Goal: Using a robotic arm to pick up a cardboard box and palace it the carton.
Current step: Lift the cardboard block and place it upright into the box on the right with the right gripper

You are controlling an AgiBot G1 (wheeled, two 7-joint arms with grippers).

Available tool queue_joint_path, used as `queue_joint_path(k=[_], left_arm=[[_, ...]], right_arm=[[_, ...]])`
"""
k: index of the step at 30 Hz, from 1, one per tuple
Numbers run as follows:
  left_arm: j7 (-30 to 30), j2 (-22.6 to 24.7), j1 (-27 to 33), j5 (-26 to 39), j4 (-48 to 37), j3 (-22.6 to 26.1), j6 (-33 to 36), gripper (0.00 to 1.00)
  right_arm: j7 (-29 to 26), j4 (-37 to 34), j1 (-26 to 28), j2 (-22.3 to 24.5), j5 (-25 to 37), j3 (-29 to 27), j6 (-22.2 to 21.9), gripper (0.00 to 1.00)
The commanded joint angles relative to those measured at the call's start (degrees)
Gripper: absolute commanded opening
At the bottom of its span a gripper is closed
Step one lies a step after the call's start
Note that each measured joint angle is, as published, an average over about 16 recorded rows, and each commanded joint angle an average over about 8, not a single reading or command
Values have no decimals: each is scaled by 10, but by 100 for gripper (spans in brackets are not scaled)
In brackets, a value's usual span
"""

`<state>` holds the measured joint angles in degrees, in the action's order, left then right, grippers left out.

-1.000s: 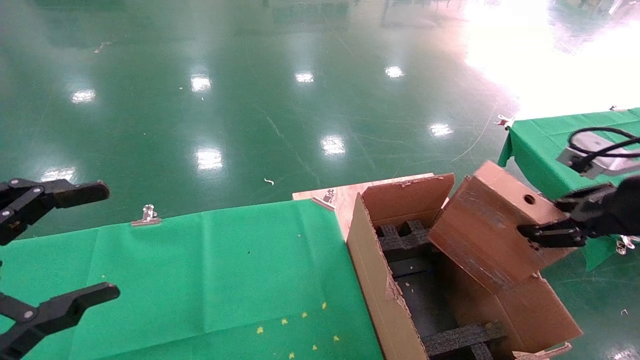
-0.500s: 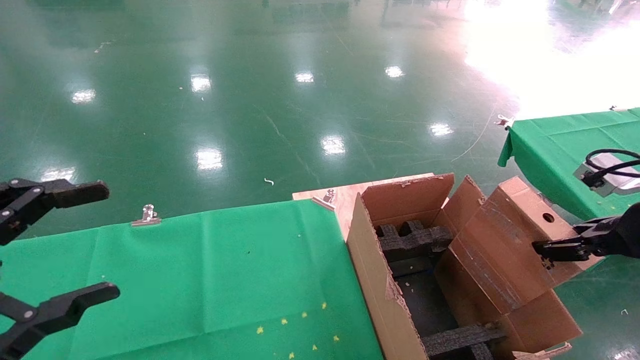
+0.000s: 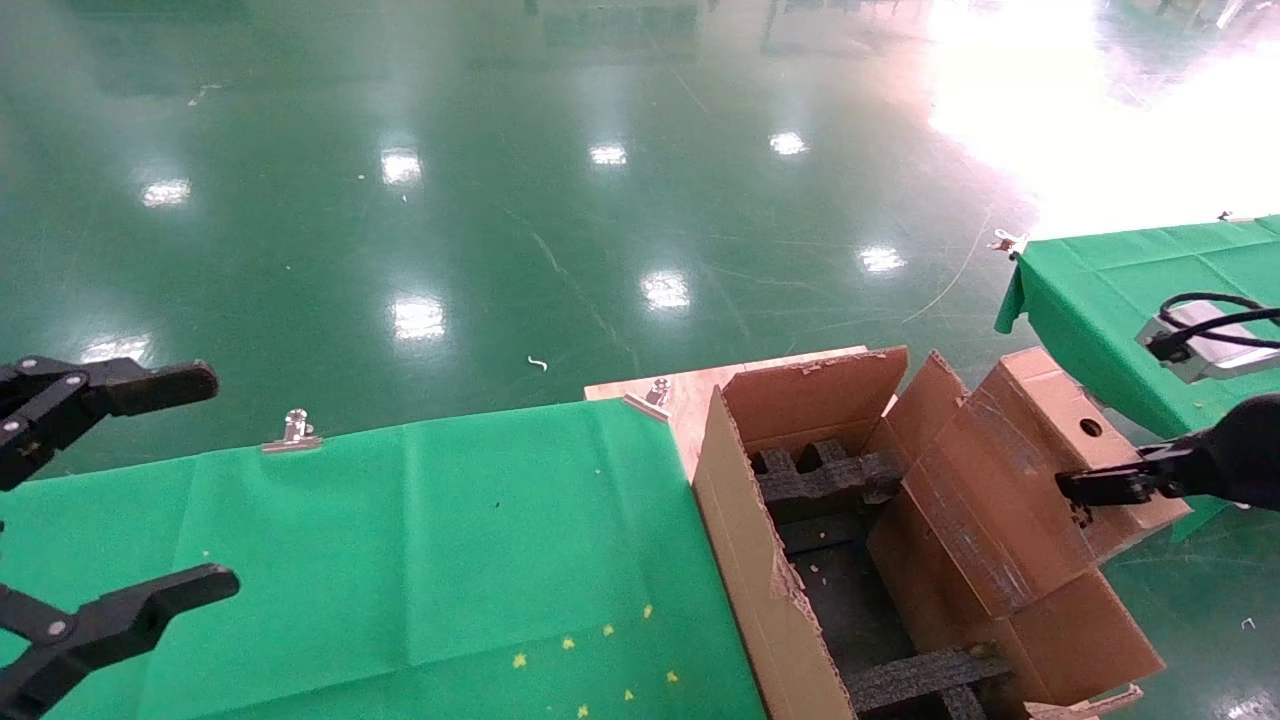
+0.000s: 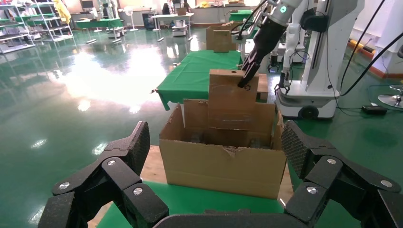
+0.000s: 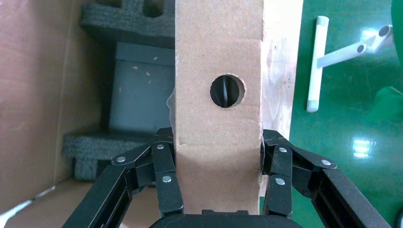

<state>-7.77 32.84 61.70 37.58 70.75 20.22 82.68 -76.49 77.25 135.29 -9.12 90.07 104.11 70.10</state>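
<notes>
1. We see the right gripper (image 5: 216,156) of the robotic arm (image 4: 266,33) pinching the cardboard box (image 3: 1010,480), one finger pressed on each of its two broad sides.
2. The cardboard box hangs tilted at the carton (image 3: 745,540), its lower end dipping inside the right-hand part of the carton's opening and its upper end leaning out to the right over the carton's flap.
3. The narrow face of the cardboard box with the round hole (image 5: 227,90) points up towards the right wrist camera.
4. Inside the carton, black foam inserts (image 3: 820,475) lie at the far end and at the near end, to the left of the cardboard box.
5. The carton stands at the right end of the green-covered tabletop (image 3: 400,540), touching its edge.
6. The left gripper (image 4: 214,190) hovers spread wide and holding nothing above the tabletop's left end, well apart from the carton.
</notes>
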Motion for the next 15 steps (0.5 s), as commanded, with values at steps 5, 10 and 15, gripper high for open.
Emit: queue_joint_path(k=[5,10,15], left_arm=[[0,0,0,0,0,0,0,100],[0,0,0,0,0,0,0,100],[0,0,0,0,0,0,0,100]], right_arm=[[-49,5,-28,-22,18,17,-43,0],[-81,6,-53,-42,32,32,-70,0],[-122,6,-76,-58,48,45,-89,0]])
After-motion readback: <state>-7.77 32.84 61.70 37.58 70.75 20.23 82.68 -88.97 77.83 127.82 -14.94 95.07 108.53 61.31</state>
